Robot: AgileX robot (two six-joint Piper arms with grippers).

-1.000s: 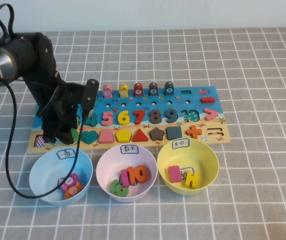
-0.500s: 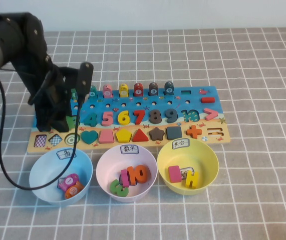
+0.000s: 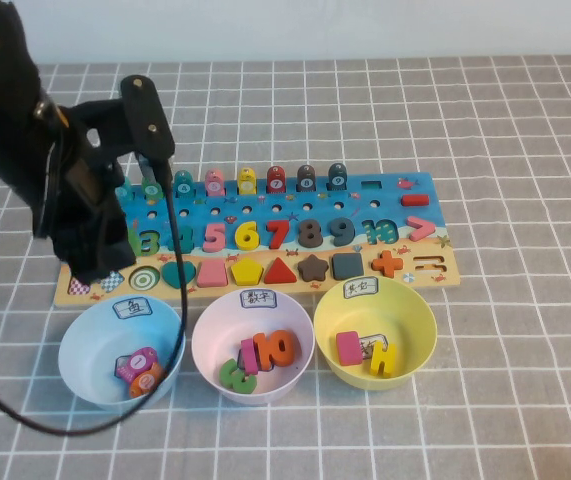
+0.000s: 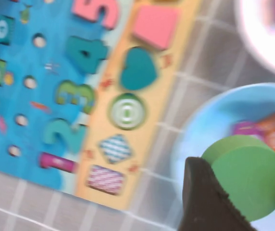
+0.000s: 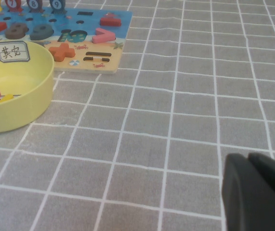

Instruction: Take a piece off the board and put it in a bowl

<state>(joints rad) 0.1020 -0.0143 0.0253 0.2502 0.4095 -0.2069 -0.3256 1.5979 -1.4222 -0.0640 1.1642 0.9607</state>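
My left gripper [image 4: 245, 192] is shut on the dark green round piece [image 4: 248, 175] and holds it up in the air. In the left wrist view the piece hangs over the rim of the light blue bowl [image 4: 209, 120]. The board [image 3: 395, 205] lies across the middle of the table, and its round slot [image 3: 145, 277] at the left end is bare. In the high view my left arm [image 3: 75, 200] hides the gripper and the piece. The pale yellow bowl [image 3: 417, 310] stands at the right of the three bowls. My right gripper [image 5: 257, 192] is shut and empty, low over the cloth to the right of the yellow bowl [image 5: 26, 91].
The light blue bowl [image 3: 85, 340] holds two small pieces. The pale pink bowl [image 3: 215, 325] holds number pieces. The yellow bowl holds a pink block and a yellow piece. A black cable [image 3: 170, 260] hangs from my left arm across the board and the blue bowl.
My left arm has risen off the board's left end and swung left and towards me with the green piece in its gripper. The round slot now shows bare. The right gripper was already shut and has not moved.
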